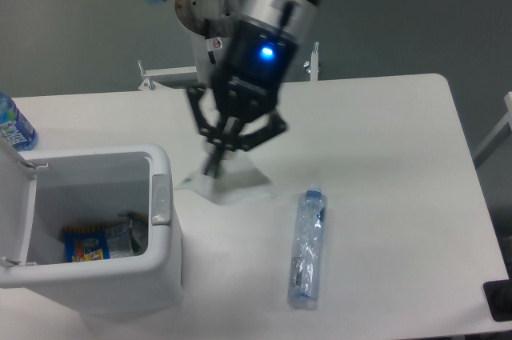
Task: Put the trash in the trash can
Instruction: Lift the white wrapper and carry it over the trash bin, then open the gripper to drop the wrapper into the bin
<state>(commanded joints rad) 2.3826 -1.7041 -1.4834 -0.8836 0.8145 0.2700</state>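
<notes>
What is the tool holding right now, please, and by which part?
The tool is pinching the crumpled plastic wrapper by its upper edge; the rest hangs below the fingertips, beside the trash can.

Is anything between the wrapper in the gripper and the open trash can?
Nothing visible blocks it. The gripper holds the wrapper just right of the trash can, whose lid is flipped open. Only the can's right wall lies between them.

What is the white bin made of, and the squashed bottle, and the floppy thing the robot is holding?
The trash can looks like smooth, slightly glossy white plastic. The crushed bottle looks like thin clear plastic, see-through and creased. The wrapper hanging from the gripper seems to be crinkly translucent plastic film, though it is blurred.
</notes>
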